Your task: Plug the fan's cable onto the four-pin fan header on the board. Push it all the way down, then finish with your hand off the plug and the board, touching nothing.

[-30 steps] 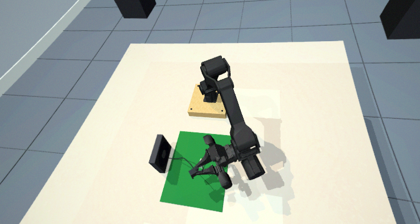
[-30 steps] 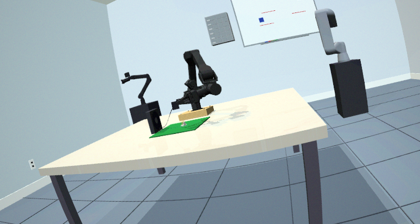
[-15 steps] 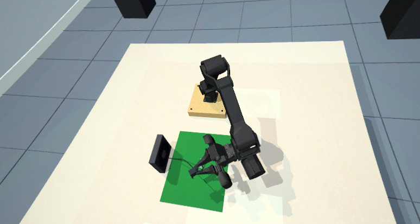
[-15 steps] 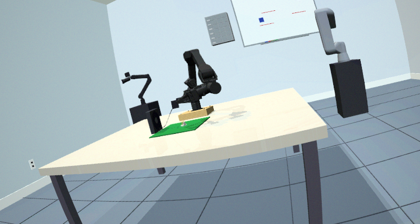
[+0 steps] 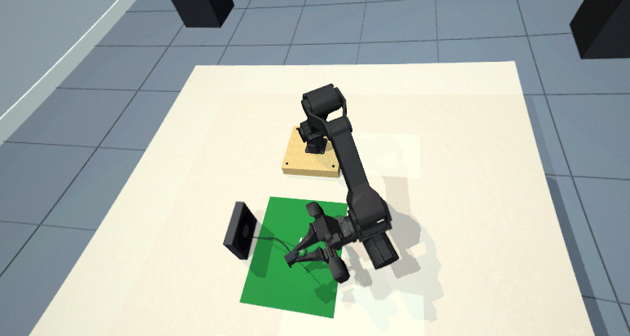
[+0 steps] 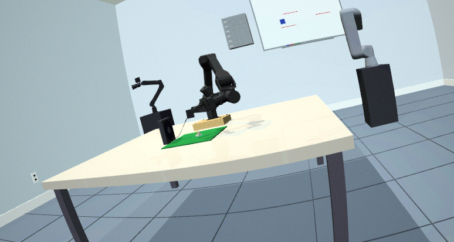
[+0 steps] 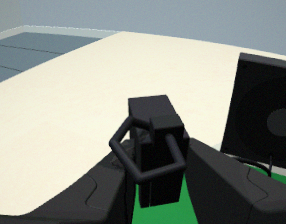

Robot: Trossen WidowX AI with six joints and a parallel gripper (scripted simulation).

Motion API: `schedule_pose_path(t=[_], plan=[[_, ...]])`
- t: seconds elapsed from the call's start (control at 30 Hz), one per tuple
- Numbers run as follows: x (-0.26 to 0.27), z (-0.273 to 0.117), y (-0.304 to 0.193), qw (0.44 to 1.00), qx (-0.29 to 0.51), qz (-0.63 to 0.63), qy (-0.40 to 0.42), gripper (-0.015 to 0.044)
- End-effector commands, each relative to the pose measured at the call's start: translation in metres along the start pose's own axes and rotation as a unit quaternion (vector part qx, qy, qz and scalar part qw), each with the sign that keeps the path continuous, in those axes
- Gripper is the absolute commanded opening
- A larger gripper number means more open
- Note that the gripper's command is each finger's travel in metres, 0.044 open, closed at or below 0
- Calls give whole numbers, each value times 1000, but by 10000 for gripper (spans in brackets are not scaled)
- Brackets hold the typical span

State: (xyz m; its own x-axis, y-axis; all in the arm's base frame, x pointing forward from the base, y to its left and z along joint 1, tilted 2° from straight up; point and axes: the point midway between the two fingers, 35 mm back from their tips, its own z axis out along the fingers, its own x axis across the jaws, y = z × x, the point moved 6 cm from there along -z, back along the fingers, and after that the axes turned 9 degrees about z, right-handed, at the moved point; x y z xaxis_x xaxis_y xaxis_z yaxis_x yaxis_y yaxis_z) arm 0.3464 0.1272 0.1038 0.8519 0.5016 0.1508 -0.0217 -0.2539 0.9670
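The tool [image 5: 294,255] [image 6: 192,112] [image 7: 159,148] has the dark plug [image 5: 289,259] [image 6: 189,113] [image 7: 162,170] gripped, up above the green board [image 5: 260,285] [image 6: 190,140] [image 7: 164,214]. A thin cable [image 5: 273,238] [image 6: 184,126] runs from it to the black fan [image 5: 240,230] [image 6: 166,130] [image 7: 261,110], which stands on the counter [image 5: 176,210] [image 6: 270,148] [image 7: 69,115], near the board's edge.

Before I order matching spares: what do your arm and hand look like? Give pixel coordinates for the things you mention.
The arm [image 5: 352,157] [image 6: 219,68] is matte black throughout, with chunky rounded joint housings. The hand [image 5: 294,257] [image 6: 192,112] [image 7: 159,148] is black too, with two tapering fingers.
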Motion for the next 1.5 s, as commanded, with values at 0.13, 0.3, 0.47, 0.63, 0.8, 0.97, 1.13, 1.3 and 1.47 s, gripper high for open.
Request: schedule_pose_path(t=[0.13,0.3,0.47,0.63,0.8,0.97,1.13,1.3,1.47], plan=[[-2,-1,-8,1000,1,-3,-1,0],[-3,-2,-11,1000,1,-3,-1,0],[-4,-2,-14,1000,1,-3,-1,0],[-5,-2,-17,1000,1,-3,-1,0],[-5,-1,-20,1000,1,-3,-1,0],[-6,-1,-22,1000,1,-3,-1,0],[-6,0,-25,1000,1,-3,-1,0],[-7,0,-28,1000,1,-3,-1,0],[-7,1,-31,1000,1,-3,-1,0]])
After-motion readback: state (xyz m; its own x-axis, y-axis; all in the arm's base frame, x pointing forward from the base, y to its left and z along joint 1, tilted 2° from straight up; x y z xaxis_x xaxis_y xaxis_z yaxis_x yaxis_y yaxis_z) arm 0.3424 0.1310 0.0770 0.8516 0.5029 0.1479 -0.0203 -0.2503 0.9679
